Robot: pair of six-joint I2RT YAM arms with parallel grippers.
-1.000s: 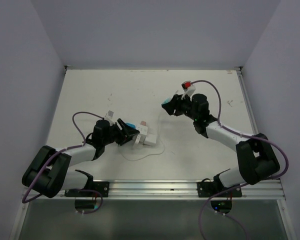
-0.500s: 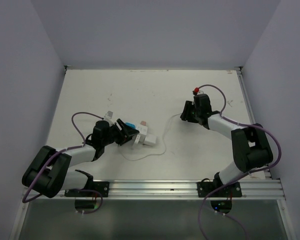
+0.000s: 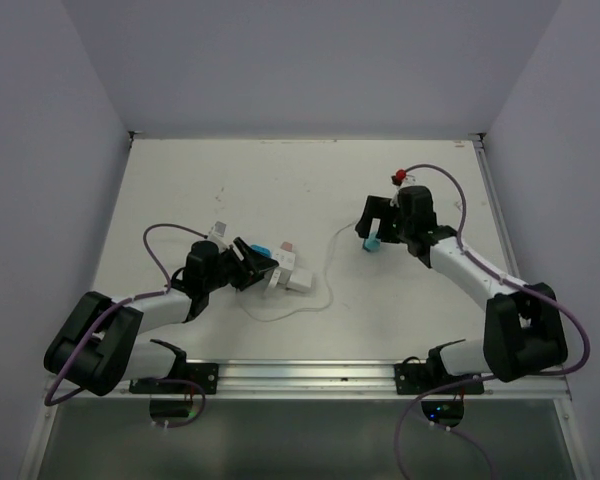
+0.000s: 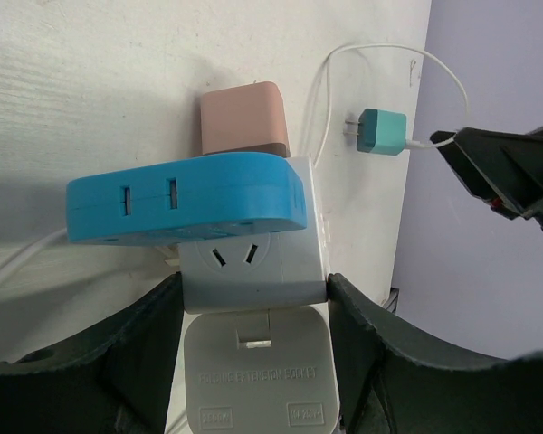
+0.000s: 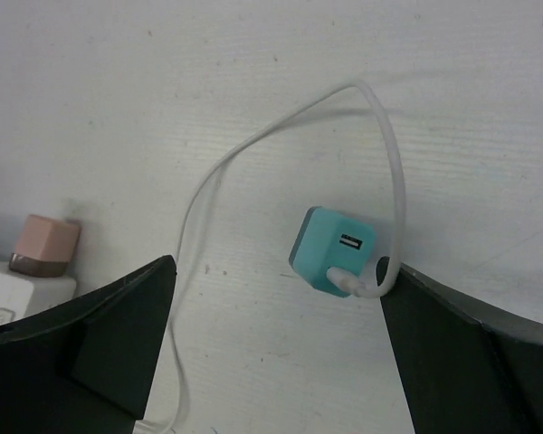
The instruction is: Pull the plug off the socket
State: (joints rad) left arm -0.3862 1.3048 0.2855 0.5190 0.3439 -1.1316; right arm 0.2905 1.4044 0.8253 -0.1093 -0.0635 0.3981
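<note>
Teal charger plug (image 3: pixel 372 243) is loose in the air above the white table (image 3: pixel 230 170), right of centre and well apart from the socket block (image 3: pixel 294 279). In the left wrist view its two metal prongs (image 4: pixel 351 124) stick out bare, pointing back toward the block.

A white cable (image 5: pixel 281 127) is pushed into the USB port on the plug's other face. From there it arcs away to the far side, then curves back to the near side toward the block.

The right gripper (image 3: pixel 373 230) hangs over the plug with its fingers (image 5: pixel 100 316) spread wide. The plug is in the air just below them, nearer one finger, and neither finger visibly presses on the plug's body. Whether the cable brushes that finger cannot be told.

The left gripper (image 4: pixel 253 291) is left of centre, closer to the near edge. Its two fingers (image 4: pixel 90 362) are clamped on the socket block's sides and hold it against the table.

A pink plug (image 4: pixel 244 119) is seated in the block's far face. A blue adapter (image 4: pixel 185 197) with two slots lies across its top. A square white plug (image 4: pixel 258 375) sits against the side nearest the wrist camera. One three-hole outlet (image 4: pixel 233 257) on the block shows bare below the blue adapter.
</note>
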